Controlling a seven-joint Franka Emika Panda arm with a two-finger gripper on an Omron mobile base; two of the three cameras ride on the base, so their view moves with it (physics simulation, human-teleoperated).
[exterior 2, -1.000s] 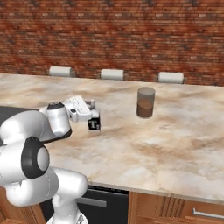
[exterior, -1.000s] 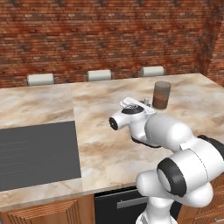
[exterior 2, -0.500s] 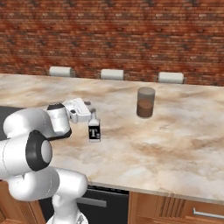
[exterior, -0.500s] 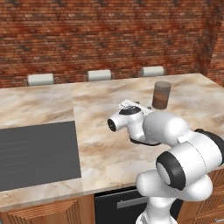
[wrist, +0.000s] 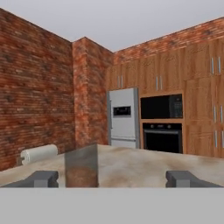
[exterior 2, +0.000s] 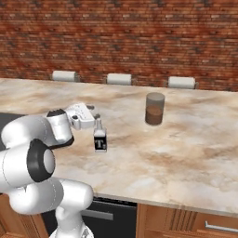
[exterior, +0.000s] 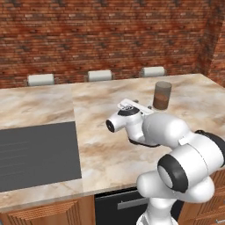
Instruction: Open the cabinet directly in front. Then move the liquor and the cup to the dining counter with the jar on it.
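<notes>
The liquor (exterior 2: 100,139) stands left of centre on the dining counter (exterior 2: 186,153), the gripper (exterior 2: 93,115) spread apart, so we lift away without tipping it.

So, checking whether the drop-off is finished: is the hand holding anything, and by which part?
Nothing is held. The hand is open, and the liquor stands upright on the dining counter, free of the fingers.

The arm (exterior: 176,145) is glossy white, built of fat rounded segments like swollen tubes. Dark grey to black rings and round caps mark its joints. The hand is a flatter white block, and the tool (wrist: 112,178) ends in two small dark grey fingertips.
</notes>
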